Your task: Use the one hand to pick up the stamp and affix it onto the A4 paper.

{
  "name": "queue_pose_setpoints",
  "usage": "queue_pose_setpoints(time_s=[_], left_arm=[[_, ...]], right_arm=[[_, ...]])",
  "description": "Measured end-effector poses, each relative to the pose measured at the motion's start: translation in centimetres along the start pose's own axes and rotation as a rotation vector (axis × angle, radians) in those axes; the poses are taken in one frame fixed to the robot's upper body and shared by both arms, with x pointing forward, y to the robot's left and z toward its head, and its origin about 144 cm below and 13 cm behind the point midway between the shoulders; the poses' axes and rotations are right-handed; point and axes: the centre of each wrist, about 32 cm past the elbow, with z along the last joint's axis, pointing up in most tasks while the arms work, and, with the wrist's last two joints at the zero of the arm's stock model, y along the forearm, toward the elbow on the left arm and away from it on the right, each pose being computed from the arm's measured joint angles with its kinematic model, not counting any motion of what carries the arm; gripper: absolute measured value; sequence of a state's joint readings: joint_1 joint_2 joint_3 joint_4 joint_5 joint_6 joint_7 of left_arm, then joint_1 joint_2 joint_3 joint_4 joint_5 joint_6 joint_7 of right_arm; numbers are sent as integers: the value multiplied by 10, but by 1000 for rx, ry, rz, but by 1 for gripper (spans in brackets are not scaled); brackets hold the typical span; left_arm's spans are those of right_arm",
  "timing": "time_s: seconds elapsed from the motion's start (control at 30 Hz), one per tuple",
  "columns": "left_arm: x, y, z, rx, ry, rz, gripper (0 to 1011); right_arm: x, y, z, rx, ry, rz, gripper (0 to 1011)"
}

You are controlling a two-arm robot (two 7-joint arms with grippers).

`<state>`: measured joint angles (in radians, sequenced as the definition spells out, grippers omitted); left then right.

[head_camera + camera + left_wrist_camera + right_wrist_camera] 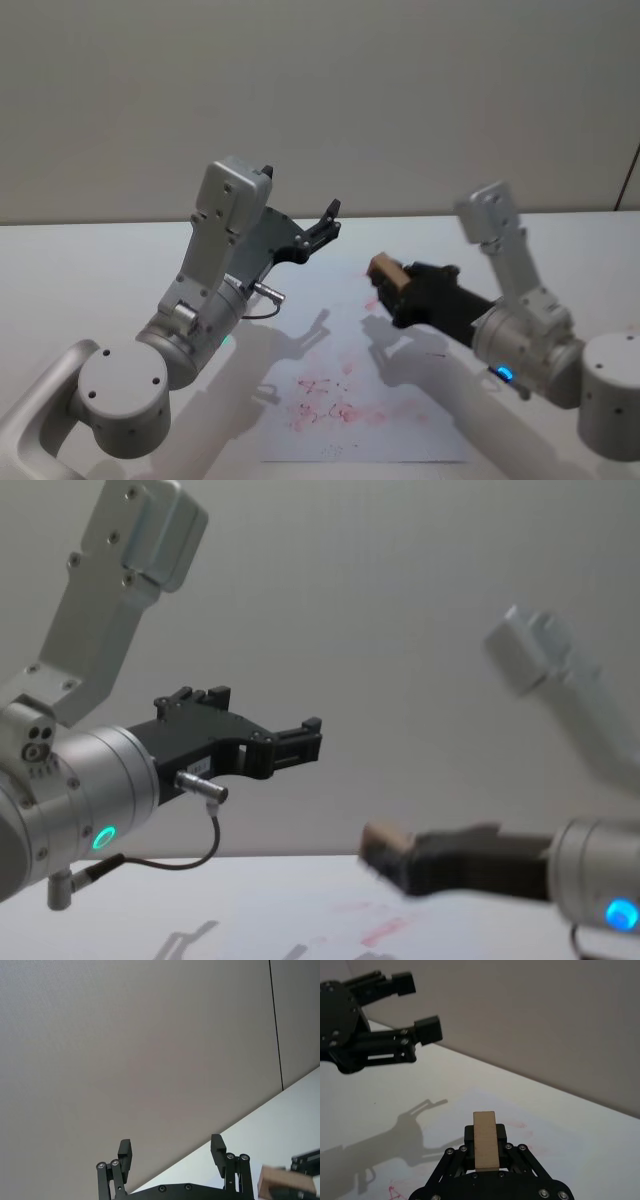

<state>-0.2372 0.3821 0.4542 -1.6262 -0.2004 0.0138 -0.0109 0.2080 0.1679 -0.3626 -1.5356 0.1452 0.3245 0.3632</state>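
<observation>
Items on the white table, as seen from the room:

1. Right gripper: black, two-fingered, on a silver wrist with a blue light. It reaches in from the right side toward the centre. Its jaws are clamped on the stamp, one finger on each side of the block.

2. Stamp: a small tan block, longer than it is wide. It is held at the right gripper's fingertips and sticks out past them. It is lifted clear of the table and sits near the far end of the paper, not touching it.

3. A4 paper: a white sheet lying flat at the near centre of the table. Smudged red-pink marks are scattered across its middle. The right gripper's shadow falls on its far half.

4. Left gripper: black, on a silver wrist with a green light and a looping dark cable. It is raised high on the left, well apart from the paper, pointing toward the far wall. Its jaws stand wide apart and hold nothing.

5. Wall: plain grey, behind the far edge of the table.
</observation>
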Motion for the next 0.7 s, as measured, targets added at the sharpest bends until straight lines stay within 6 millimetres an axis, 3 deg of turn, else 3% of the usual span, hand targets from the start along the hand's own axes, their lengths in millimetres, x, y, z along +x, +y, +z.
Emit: queue_pose_setpoints(time_s=[0.27,0.7], left_arm=[[0,0,0,0,0,0,1001],[0,0,0,0,0,0,1001]], right_arm=[[17,-28,10,34,28,-84,218],[46,-81,-4,-54,24,-224,218]])
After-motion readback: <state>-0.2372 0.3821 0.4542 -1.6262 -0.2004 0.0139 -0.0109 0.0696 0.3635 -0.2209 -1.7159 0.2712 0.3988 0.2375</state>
